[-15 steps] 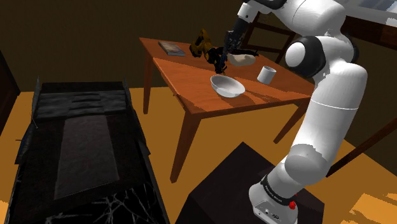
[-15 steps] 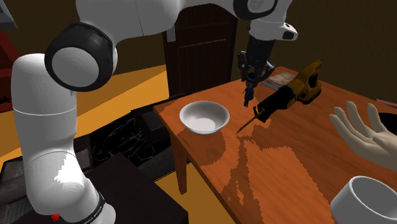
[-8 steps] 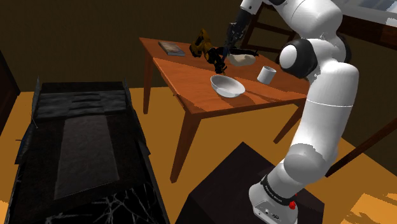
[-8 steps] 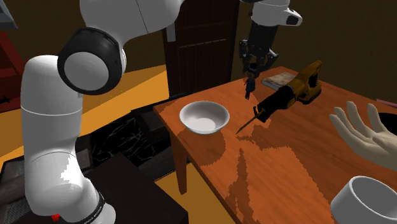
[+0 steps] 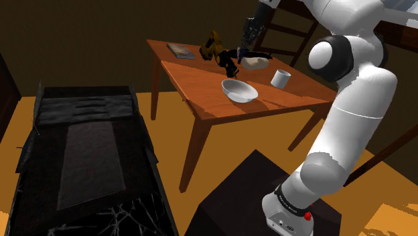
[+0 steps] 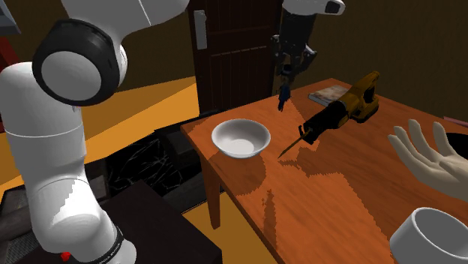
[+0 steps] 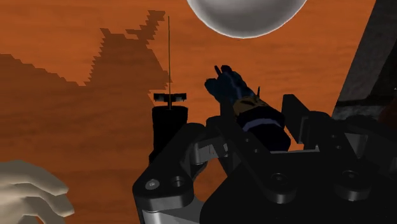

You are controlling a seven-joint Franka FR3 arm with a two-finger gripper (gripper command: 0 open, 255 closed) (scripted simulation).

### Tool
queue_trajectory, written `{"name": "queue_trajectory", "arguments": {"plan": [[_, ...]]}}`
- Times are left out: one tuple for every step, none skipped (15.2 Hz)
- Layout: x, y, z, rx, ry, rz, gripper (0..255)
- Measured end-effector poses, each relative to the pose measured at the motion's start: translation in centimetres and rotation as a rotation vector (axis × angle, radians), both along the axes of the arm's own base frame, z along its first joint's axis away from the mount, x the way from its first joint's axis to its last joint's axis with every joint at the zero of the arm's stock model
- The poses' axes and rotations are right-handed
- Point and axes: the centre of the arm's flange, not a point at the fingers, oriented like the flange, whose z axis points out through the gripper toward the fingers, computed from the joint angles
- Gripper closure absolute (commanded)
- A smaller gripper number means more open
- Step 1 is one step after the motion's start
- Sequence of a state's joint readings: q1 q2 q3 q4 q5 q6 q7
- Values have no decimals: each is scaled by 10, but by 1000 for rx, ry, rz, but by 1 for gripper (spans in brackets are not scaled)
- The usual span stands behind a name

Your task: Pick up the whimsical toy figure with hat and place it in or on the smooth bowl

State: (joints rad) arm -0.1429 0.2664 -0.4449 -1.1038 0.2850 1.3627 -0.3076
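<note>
Dark blue with an orange band round its middle, the toy figure (image 7: 245, 107) was small and slim, tapering to a point at the end away from the gripper (image 7: 254, 124); its finer shape was too small to tell. The black gripper was closed only partway, its two fingers (image 6: 286, 69) clasping the figure's upper end. In the second exterior view the gripper (image 6: 287, 75) pointed downward and the figure (image 6: 283, 97) hung from it in the air, clear of the bench (image 6: 337, 195). The shoulder view showed the gripper (image 5: 242, 45) high over the far part of the bench (image 5: 201, 84). Nearest the figure was the smooth white bowl (image 6: 241, 138), standing upright near a bench corner; in the wrist view the bowl (image 7: 245, 16) lay beyond the figure's tip with a strip of bare orange-brown wood (image 7: 76, 38) between them. On the second exterior view's right of the figure, a yellow and black saw (image 6: 337, 112) lay on the bench with its thin blade pointing toward the bowl, and a flat book (image 6: 328, 93) lay just behind the saw. A pale hand model (image 6: 427, 154) lay farther to that view's right, and a white cup (image 6: 435, 236) stood at the lower right corner. Behind the bench was a dark brown door (image 6: 240, 52). In the shoulder view a dark bed (image 5: 87, 154) sat on the orange floor, well apart from the bench.
</note>
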Motion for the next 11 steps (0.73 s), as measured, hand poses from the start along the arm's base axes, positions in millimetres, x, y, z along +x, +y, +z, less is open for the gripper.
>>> {"name": "queue_trajectory", "arguments": {"plan": [[-10,7,2,0,0,0,255],[-17,14,6,0,-1,-1,255],[-28,20,10,0,0,-1,255],[-39,26,15,1,0,-1,255],[-49,34,20,1,0,-1,255],[-60,43,23,1,0,-1,255],[-71,53,26,1,0,0,255],[-82,57,29,1,0,0,255],[-90,64,33,1,0,0,255],[-101,73,34,1,0,1,255],[-105,77,32,1,0,0,255]]}}
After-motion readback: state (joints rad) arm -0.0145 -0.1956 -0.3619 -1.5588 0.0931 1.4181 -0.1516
